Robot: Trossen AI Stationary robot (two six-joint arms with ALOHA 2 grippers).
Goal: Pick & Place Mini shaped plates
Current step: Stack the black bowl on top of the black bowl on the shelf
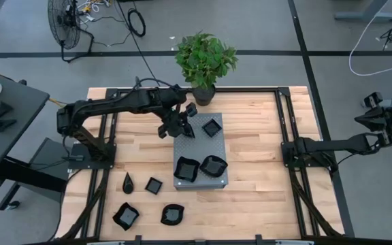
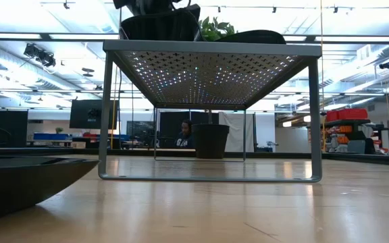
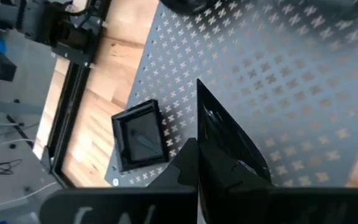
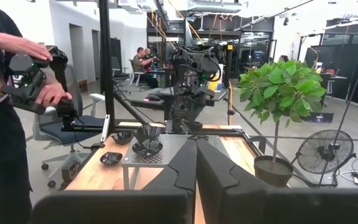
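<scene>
L gripper (image 1: 180,126) pinches a black plate (image 3: 225,134) edge-on btwn its jaws, above the grey slab's (image 1: 203,145) far-left corner at 10 o'clock, square plate (image 1: 211,127) just beside at 3; R gripper (image 1: 376,119) parked off-table, jaws pressed together.

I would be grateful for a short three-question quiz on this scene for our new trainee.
1. True or false: the right gripper is carrying a dish.
2. How many mini plates lie directly on the wooden table, not on the grey perforated slab?
3. The left gripper, shut on a pointed plate, is above: A) the potted plant, B) the grey perforated slab, C) the table's front edge.

Key: 1 false; 2 four; 3 B.
</scene>
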